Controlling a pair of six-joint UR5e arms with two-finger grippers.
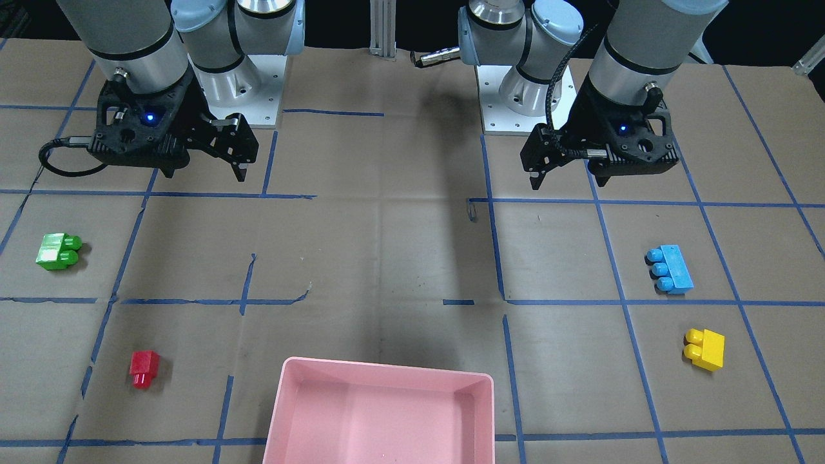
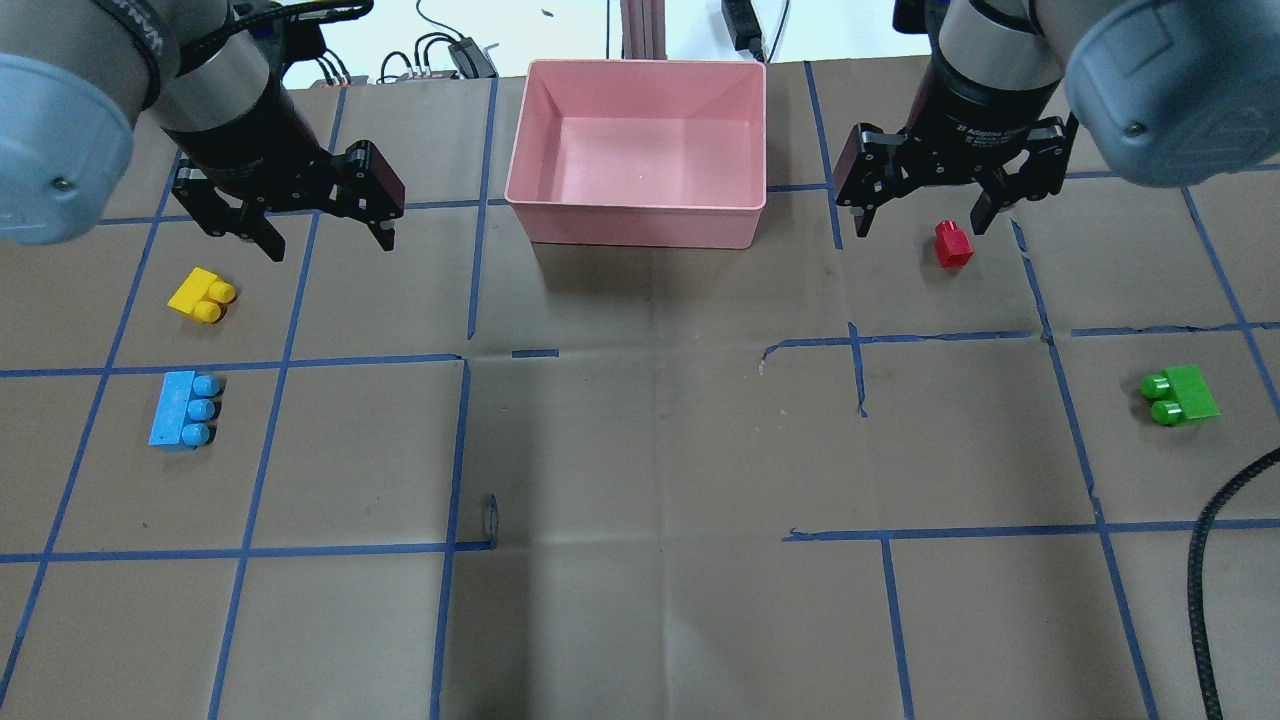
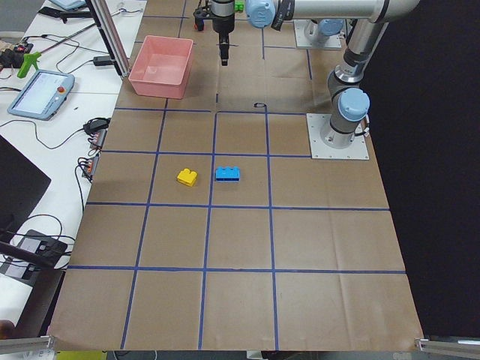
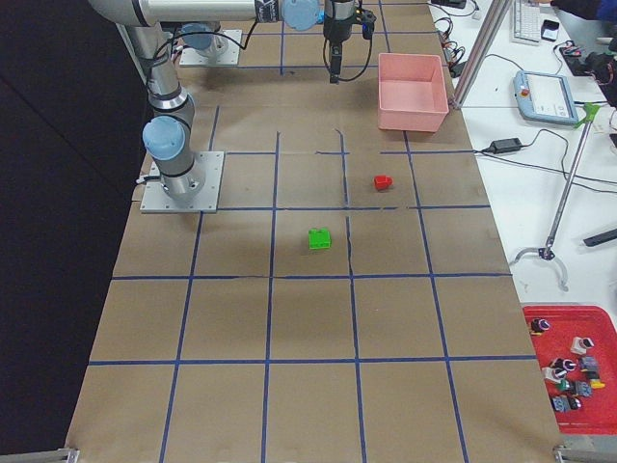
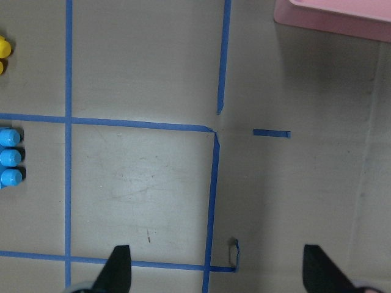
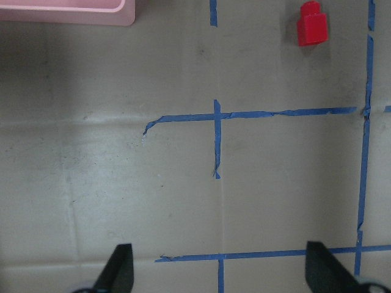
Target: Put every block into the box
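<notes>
The pink box (image 2: 640,215) stands empty at the table's far middle edge; it also shows in the front view (image 1: 380,377). On my left lie the yellow brick (image 2: 202,296) and the light-blue brick (image 2: 184,410). On my right lie the red brick (image 2: 953,244) and the green brick (image 2: 1180,395). My left gripper (image 2: 330,240) hangs open and empty above the table, nearer to me than the yellow brick. My right gripper (image 2: 922,225) hangs open and empty, high up and in line with the red brick. The red brick (image 6: 312,24) shows at the top of the right wrist view.
Blue tape lines form a grid on the brown table cover. A black cable (image 2: 1225,560) hangs at the near right. The two arm bases (image 1: 238,96) (image 1: 522,96) stand at the robot's side of the table. A bench with a tablet (image 3: 41,94) runs past the box's edge.
</notes>
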